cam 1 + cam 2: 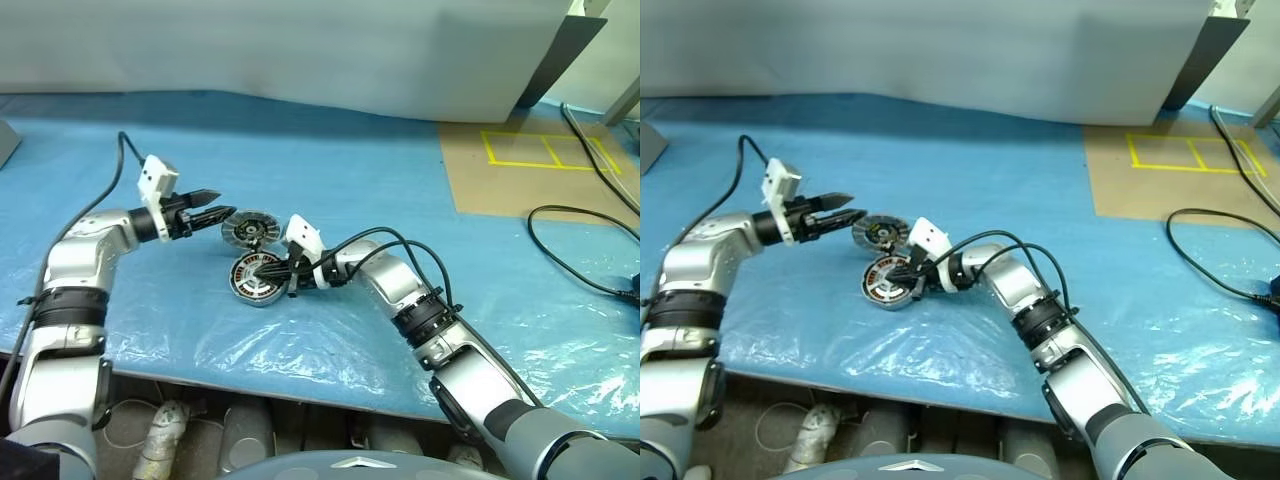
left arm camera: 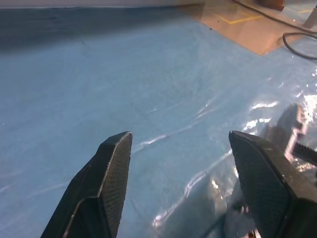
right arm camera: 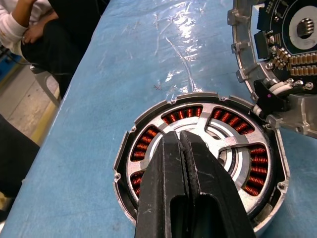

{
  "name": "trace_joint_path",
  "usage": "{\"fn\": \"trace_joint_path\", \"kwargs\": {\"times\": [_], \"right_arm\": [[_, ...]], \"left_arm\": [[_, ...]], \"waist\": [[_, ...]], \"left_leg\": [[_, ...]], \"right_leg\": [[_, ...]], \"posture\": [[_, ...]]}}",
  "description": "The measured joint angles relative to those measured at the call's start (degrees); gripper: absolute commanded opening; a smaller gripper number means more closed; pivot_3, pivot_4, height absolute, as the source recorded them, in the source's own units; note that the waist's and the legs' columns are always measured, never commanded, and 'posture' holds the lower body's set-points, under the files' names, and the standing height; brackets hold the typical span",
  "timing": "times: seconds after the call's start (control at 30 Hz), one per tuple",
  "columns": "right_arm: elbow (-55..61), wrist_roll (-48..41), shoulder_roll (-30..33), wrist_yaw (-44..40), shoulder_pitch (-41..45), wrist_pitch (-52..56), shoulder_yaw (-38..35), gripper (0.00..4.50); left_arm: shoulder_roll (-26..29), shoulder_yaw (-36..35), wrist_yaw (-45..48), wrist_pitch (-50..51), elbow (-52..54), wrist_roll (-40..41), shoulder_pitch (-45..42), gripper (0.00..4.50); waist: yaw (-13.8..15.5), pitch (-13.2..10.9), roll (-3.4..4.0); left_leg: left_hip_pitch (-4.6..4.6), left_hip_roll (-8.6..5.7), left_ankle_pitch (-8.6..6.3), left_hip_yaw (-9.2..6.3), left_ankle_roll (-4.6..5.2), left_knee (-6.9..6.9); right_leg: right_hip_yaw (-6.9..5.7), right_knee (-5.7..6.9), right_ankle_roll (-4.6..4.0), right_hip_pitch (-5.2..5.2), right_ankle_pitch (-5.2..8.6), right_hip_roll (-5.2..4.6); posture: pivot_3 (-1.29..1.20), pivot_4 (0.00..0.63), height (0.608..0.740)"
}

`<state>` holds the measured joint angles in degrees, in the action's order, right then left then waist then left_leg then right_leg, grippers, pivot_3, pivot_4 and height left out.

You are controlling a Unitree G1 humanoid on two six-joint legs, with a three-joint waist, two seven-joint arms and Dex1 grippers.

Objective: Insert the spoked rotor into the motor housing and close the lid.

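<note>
The motor housing (image 3: pixel 125 157), a round silver cup with copper windings, lies flat on the blue table cover (image 1: pixel 330 170). The spoked rotor (image 3: pixel 207 111) sits inside it, and copper shows through its gaps. My right gripper (image 3: pixel 179 135) is shut with nothing in it, its tips over the rotor's middle; whether they touch it I cannot tell. The lid (image 1: pixel 250 228), a round grey disc with a dark inner face, sits just beyond the housing. My left gripper (image 1: pixel 222 213) is open and empty, pointing at the lid from its left, a little short of it.
A brown board with yellow tape (image 1: pixel 540 165) lies at the far right. Black cables (image 1: pixel 580 250) trail across the right side. A seated person (image 3: pixel 25 25) is beside the table. The table's front edge (image 1: pixel 300 385) runs close below the housing.
</note>
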<state>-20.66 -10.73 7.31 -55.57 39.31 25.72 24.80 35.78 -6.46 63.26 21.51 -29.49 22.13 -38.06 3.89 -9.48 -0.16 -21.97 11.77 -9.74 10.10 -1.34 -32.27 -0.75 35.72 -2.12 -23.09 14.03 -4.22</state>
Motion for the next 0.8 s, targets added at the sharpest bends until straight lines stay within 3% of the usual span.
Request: {"fn": "trace_joint_path", "kwargs": {"times": [0.2,0.47,0.8], "right_arm": [[8.1,-5.3,5.3,-2.7,-3.0,9.3,-5.5,0.0],[26.7,-14.2,11.9,0.0,-7.3,21.2,-15.0,0.0],[32.4,-16.3,16.6,7.1,-14.2,25.8,-20.3,0.0]], "left_arm": [[-3.1,1.1,0.4,-3.9,-9.4,-2.7,-5.0,3.27],[-6.8,3.1,3.7,-6.1,-14.9,-4.3,-9.7,3.27],[-7.8,3.3,12.4,-5.7,-17.7,-4.1,-10.9,0.01]], "waist": [[0.7,0.0,-0.07],[1.9,-0.1,-0.09],[1.7,-0.1,-0.11]], "left_leg": [[-0.31,-0.01,0.01,-0.04,0.01,-0.03],[-0.45,-0.01,0.01,-0.1,0.01,0.02],[-0.43,-0.01,0.01,-0.11,0.0,0.02]], "right_leg": [[-0.14,-0.06,0.02,-0.12,-0.02,-0.01],[-0.33,-0.07,0.11,-0.18,-0.07,-0.01],[-0.33,-0.06,0.01,-0.19,-0.01,-0.04]], "posture": [[0.0,0.15,0.74],[0.0,0.15,0.74],[0.0,0.15,0.74]]}}
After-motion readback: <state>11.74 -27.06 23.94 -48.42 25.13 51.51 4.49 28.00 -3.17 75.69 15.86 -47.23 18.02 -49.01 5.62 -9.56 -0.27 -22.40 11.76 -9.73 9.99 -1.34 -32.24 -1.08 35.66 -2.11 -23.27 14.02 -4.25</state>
